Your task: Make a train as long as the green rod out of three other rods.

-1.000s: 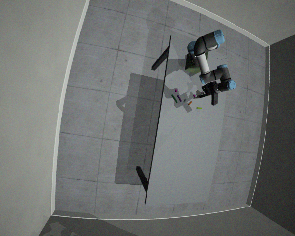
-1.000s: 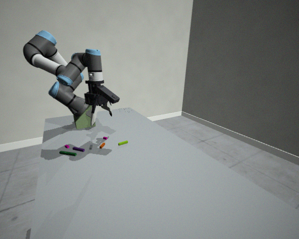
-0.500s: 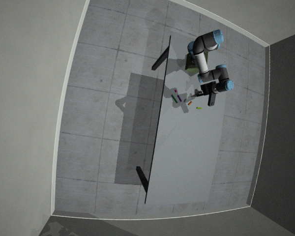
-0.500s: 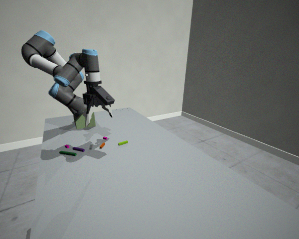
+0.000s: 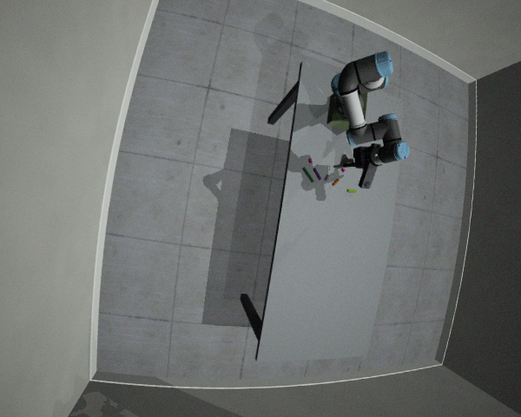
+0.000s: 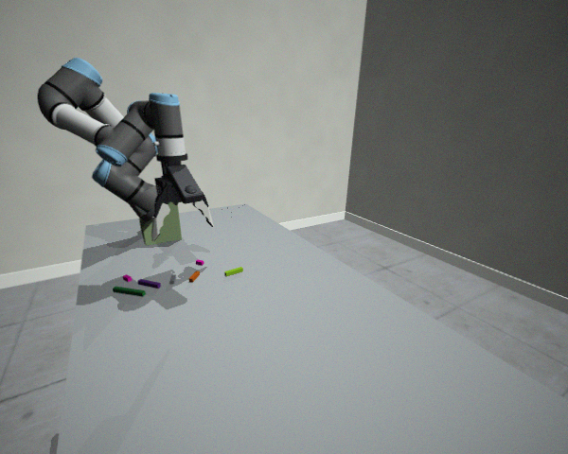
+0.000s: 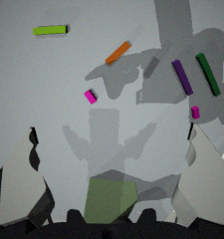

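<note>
The rods lie flat and apart on the grey table [image 6: 275,352]. The green rod [image 5: 307,174] [image 6: 129,290] [image 7: 208,74] lies beside the purple rod [image 5: 317,173] [image 6: 149,283] [image 7: 182,77]. One magenta rod [image 5: 310,159] [image 6: 127,277] [image 7: 195,112] lies near them. The grey rod [image 5: 326,177] [image 6: 172,278] [image 7: 151,67], the orange rod [image 5: 335,182] [image 6: 194,275] [image 7: 117,53] and a second magenta rod [image 5: 343,169] [image 6: 200,262] [image 7: 90,96] lie further along. The lime rod [image 5: 351,190] [image 6: 233,271] [image 7: 50,30] lies furthest out. My gripper [image 5: 344,162] [image 6: 184,215] [image 7: 112,125] is open and empty, well above the table near the second magenta rod.
The arm's olive-green base block [image 5: 337,117] [image 6: 167,229] [image 7: 109,199] stands on the table's far end behind the rods. The table's long edges drop to the concrete floor [image 6: 421,273] on both sides.
</note>
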Robot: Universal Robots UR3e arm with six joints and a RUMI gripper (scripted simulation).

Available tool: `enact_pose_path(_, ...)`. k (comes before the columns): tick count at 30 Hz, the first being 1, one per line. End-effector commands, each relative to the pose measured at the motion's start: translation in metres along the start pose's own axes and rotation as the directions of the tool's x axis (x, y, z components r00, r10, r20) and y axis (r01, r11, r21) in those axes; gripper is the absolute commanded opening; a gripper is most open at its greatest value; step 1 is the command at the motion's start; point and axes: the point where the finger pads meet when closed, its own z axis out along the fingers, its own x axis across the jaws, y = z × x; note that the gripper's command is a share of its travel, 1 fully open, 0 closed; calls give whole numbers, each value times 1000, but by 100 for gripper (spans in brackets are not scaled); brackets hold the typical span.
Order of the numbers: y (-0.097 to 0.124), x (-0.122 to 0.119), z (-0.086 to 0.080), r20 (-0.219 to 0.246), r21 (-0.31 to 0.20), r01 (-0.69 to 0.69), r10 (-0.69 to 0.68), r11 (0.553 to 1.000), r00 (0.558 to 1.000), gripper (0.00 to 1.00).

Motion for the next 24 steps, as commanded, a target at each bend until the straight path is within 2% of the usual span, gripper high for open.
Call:
enact_pose_path(1, -2, 10, 0, -5, 2, -167, 167, 986, 986, 100)
enact_pose_path(9, -3, 20, 1, -2, 3, -311, 311, 950, 950, 100)
enact_pose_path(11, -3, 20, 1, -2, 3, -311, 311, 950, 950, 100)
enact_pose_path(13, -3, 24, 1, -1, 3, -378, 378, 926, 926, 100)
enact_pose_path(24, -2, 37, 2, 1, 3, -554, 554, 833, 833, 100)
